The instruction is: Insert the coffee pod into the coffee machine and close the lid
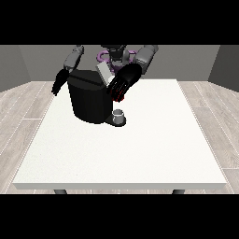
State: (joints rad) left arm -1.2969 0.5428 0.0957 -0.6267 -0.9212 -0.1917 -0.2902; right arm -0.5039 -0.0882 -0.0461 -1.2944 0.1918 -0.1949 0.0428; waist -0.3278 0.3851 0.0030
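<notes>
Coffee machine (89,99), black and boxy, stands on the white counter (140,149) towards its far left part, just in front of the robot. Its grey lid (103,73) is raised and tilted at the top right of the body. A small grey cup (119,115) sits on the machine's base at its lower right. The robot hand at the view's right (120,86) hangs beside the machine's upper right corner, just below the lid, fingers curled with something red showing between them; whether that is the coffee pod cannot be told. The robot hand at the view's left (59,82) hangs beside the machine's left edge, fingers relaxed and pointing down, holding nothing.
</notes>
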